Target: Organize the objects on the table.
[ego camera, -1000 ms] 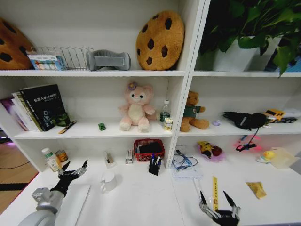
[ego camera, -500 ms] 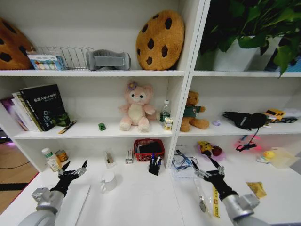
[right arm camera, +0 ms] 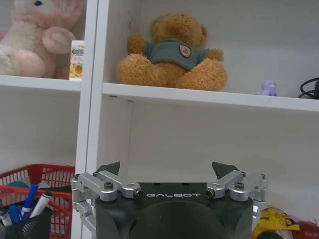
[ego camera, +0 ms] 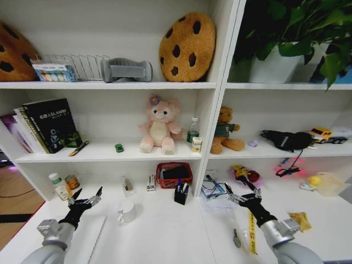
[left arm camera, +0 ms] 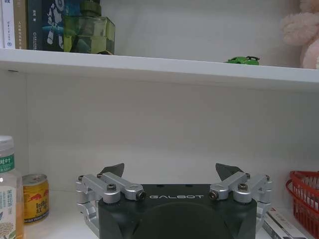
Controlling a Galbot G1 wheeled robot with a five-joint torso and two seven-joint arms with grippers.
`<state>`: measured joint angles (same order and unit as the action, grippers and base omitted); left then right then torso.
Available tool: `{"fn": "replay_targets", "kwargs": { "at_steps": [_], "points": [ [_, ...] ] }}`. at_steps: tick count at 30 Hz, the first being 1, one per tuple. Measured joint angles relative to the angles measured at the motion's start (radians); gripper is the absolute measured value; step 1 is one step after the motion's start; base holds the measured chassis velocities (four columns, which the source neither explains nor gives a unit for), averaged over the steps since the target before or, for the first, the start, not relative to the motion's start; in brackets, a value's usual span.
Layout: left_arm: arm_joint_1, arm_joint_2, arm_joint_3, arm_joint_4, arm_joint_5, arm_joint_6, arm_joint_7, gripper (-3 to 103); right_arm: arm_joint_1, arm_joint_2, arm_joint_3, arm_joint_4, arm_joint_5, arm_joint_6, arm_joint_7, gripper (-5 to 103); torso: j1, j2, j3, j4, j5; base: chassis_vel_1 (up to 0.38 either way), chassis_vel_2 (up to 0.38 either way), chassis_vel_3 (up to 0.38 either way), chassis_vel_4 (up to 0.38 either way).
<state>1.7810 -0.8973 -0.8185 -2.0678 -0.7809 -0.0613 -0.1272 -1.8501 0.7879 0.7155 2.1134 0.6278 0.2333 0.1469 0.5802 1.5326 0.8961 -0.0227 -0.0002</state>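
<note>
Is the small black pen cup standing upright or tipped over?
Upright. The pen cup stands on the table with its markers poking out of its top.

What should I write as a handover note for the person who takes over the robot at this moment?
Left pincer: open, empty, above the left of the table, beside the white mug.
Right pincer: open, empty, over the table's right half, near the yellow ruler.
Things: black pen cup with markers stands in front of the red basket; green toy car is on the shelf beside the pink plush.
Done: nothing gripped yet.
Left: table items are scattered and need sorting.
</note>
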Motion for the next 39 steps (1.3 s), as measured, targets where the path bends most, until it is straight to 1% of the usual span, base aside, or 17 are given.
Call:
{"fn": "replay_targets", "kwargs": {
  "at_steps": [9, 12, 14, 21, 22, 23, 24, 26, 27, 28, 30, 31, 32, 33, 34, 35, 39],
  "points": [
    [0.0, 0.0, 0.0, 0.0, 0.0, 0.0, 0.0, 100, 0.014, 0.014, 0.003, -0.096, -0.013, 0.028, 0.005, 100, 0.0, 0.0, 0.0, 0.0, 0.0005, -0.086, -0.073, 0.073, 0.084],
    [0.0, 0.0, 0.0, 0.0, 0.0, 0.0, 0.0, 100, 0.018, 0.017, 0.007, -0.104, -0.013, 0.03, 0.01, 100, 0.0, 0.0, 0.0, 0.0001, -0.0002, -0.179, -0.178, 0.181, 0.161],
    [0.0, 0.0, 0.0, 0.0, 0.0, 0.0, 0.0, 100, 0.026, 0.021, 0.007, -0.11, -0.015, 0.035, 0.018, 100, 0.0, 0.0, 0.0, -0.0002, 0.0013, -0.156, -0.166, 0.16, 0.158],
    [0.0, 0.0, 0.0, 0.0, 0.0, 0.0, 0.0, 100, 0.03, 0.035, 0.01, -0.117, -0.013, 0.038, 0.033, 100, 0.0, 0.0, 0.0, -0.0001, 0.0004, -0.07, -0.072, 0.064, 0.066],
    [0.0, 0.0, 0.0, 0.0, 0.0, 0.0, 0.0, 100, 0.033, 0.042, 0.013, -0.126, -0.011, 0.028, 0.046, 100, 0.0, 0.0, 0.0, 0.0, -0.0005, 0.029, 0.042, -0.051, -0.038],
    [0.0, 0.0, 0.0, 0.0, 0.0, 0.0, 0.0, 100, 0.041, 0.05, 0.017, -0.144, -0.005, 0.013, 0.066, 100, 0.0, 0.0, 0.0, 0.0001, -0.0007, 0.044, 0.076, -0.051, -0.049],
    [0.0, 0.0, 0.0, 0.0, 0.0, 0.0, 0.0, 100, 0.041, 0.05, 0.017, -0.144, -0.005, 0.013, 0.066, 100, 0.0, 0.0, 0.0, 0.0001, -0.0007, 0.044, 0.076, -0.051, -0.049],
    [0.0, 0.0, 0.0, 0.0, 0.0, 0.0, 0.0, 100, 0.061, 0.064, 0.024, -0.182, -0.001, -0.013, 0.113, 100, 0.0, 0.0, 0.0, 0.0001, 0.0003, 0.054, 0.078, -0.038, -0.05],
    [0.0, 0.0, 0.0, 0.0, 0.0, 0.0, 0.0, 100, 0.073, 0.071, 0.029, -0.204, 0.008, -0.032, 0.147, 100, 0.0, 0.0, 0.0, 0.0, 0.0, 0.0, 0.0, 0.0, 0.0],
    [0.0, 0.0, 0.0, 0.0, 0.0, 0.0, 0.0, 100, 0.073, 0.071, 0.029, -0.204, 0.008, -0.032, 0.147, 100, 0.0, 0.0, 0.0, 0.0, 0.0, 0.0, 0.0, 0.0, 0.0],
    [0.0, 0.0, 0.0, 0.0, 0.0, 0.0, 0.0, 100, 0.112, 0.079, 0.038, -0.254, 0.043, -0.07, 0.208, 100, 0.0, 0.0, 0.0, 0.0, 0.0, 0.0, 0.0, 0.0, 0.0],
    [0.0, 0.0, 0.0, 0.0, 0.0, 0.0, 0.0, 100, 0.112, 0.079, 0.038, -0.254, 0.043, -0.07, 0.208, 100, 0.0, 0.0, 0.0, 0.0, 0.0, 0.0, 0.0, 0.0, 0.0],
    [0.0, 0.0, 0.0, 0.0, 0.0, 0.0, 0.0, 100, 0.135, 0.08, 0.042, -0.285, 0.065, -0.088, 0.231, 100, 0.0, 0.0, 0.0, 0.0, 0.0007, 0.0, 0.0, 0.0, 0.0],
    [0.0, 0.0, 0.0, 0.0, 0.0, 0.0, 0.0, 100, 0.162, 0.079, 0.042, -0.319, 0.088, -0.109, 0.249, 100, 0.0, 0.0, 0.0, 0.0, 0.0004, 0.0, 0.0, 0.0, 0.0],
    [0.0, 0.0, 0.0, 0.0, 0.0, 0.0, 0.0, 100, 0.162, 0.079, 0.042, -0.319, 0.088, -0.109, 0.249, 100, 0.0, 0.0, 0.0, 0.0, 0.0004, 0.0, 0.0, 0.0, 0.0],
    [0.0, 0.0, 0.0, 0.0, 0.0, 0.0, 0.0, 100, 0.186, 0.078, 0.039, -0.347, 0.105, -0.127, 0.263, 100, 0.0, 0.0, 0.0, 0.0, 0.0002, 0.0, 0.0, 0.0, 0.0],
    [0.0, 0.0, 0.0, 0.0, 0.0, 0.0, 0.0, 100, 0.234, 0.078, 0.011, -0.432, 0.107, -0.144, 0.292, 100, 0.0, 0.0, 0.0, 0.0001, 0.0005, 0.0, 0.0, 0.0, 0.0]
  ]
}}
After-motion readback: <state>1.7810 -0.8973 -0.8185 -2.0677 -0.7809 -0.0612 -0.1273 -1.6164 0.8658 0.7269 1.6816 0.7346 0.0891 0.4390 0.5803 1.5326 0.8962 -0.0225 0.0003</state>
